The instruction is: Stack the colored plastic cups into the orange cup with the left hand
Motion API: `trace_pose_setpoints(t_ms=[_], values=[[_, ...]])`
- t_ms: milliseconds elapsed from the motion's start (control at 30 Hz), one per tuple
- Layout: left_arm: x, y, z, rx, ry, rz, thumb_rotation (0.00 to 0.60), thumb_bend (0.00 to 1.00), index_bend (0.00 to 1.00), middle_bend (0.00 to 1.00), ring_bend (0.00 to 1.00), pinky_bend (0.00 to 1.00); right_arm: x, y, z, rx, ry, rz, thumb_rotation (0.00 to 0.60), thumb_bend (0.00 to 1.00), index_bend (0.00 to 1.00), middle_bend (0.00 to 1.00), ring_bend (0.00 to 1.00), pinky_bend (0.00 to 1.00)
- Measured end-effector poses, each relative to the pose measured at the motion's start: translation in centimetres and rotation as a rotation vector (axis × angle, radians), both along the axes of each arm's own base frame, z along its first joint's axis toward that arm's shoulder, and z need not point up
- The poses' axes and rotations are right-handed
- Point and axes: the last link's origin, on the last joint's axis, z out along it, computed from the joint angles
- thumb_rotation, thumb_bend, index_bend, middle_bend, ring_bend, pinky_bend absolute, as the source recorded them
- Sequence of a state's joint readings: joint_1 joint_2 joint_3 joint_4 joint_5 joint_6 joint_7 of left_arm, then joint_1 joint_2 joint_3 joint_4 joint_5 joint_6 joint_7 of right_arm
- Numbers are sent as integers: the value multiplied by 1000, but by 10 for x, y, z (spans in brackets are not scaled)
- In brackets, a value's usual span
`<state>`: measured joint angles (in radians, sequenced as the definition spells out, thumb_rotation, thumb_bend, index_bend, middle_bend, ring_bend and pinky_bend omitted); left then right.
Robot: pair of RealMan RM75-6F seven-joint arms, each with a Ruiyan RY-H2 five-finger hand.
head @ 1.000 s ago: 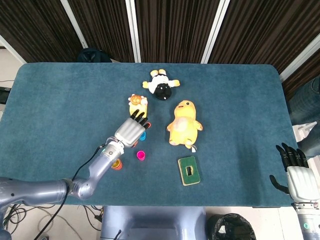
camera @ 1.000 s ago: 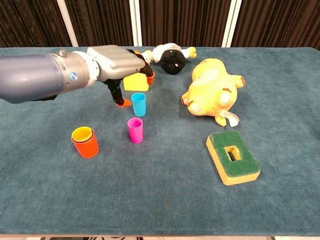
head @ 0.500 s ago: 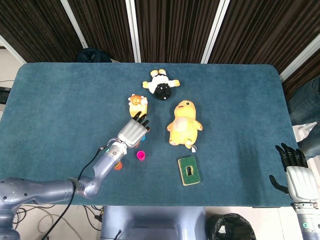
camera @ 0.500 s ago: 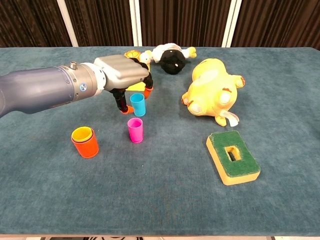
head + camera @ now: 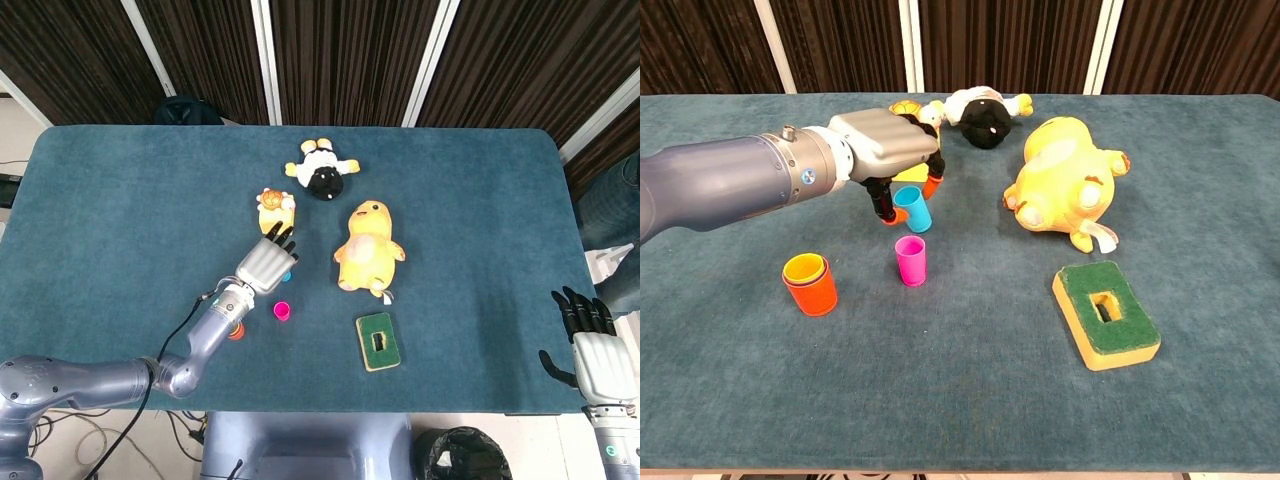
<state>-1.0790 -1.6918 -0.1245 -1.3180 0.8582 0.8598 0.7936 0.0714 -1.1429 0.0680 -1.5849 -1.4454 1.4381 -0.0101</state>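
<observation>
Near the centre of the blue counter [image 5: 730, 400], the left robot hand [image 5: 885, 143] pinches the tilted blue cup [image 5: 912, 208] between its orange-tipped fingers [image 5: 932, 186], the cup's mouth leaning toward the arm; whether the base touches the cloth cannot be told. At 6 o'clock from the blue cup stands the pink cup [image 5: 910, 260], upright and apart from it. At 8 o'clock from the pink cup stands the orange cup [image 5: 811, 288], with a yellow cup [image 5: 804, 268] nested inside. Open cloth lies between the orange cup and the counter's near edge. At 3 o'clock from the blue cup lies the yellow plush duck [image 5: 1064, 187]; at 5 o'clock from the duck lies the green-and-yellow sponge [image 5: 1106, 314]. The right robot hand [image 5: 598, 351] hangs beyond the counter's right near corner, fingers apart, holding nothing.
</observation>
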Motion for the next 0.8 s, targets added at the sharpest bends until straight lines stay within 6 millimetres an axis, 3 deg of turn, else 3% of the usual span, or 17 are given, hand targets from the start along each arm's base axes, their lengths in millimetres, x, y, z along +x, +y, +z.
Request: trace_pose_setpoints(t_ms=[233, 400, 800], values=[[13, -10, 17, -2, -38, -47, 600, 313, 470, 233, 0, 50, -1, 0, 0, 1, -2, -1, 600, 372, 60, 43, 72, 36], [15, -24, 46, 5, -41, -95, 600, 313, 469, 233, 0, 47, 0, 0, 2, -5, -6, 3, 600, 373, 60, 43, 72, 36], [-25, -72, 127, 3, 34, -83, 600, 313, 469, 233, 0, 43, 3, 2, 0, 3, -1, 9, 600, 373, 59, 43, 72, 36]])
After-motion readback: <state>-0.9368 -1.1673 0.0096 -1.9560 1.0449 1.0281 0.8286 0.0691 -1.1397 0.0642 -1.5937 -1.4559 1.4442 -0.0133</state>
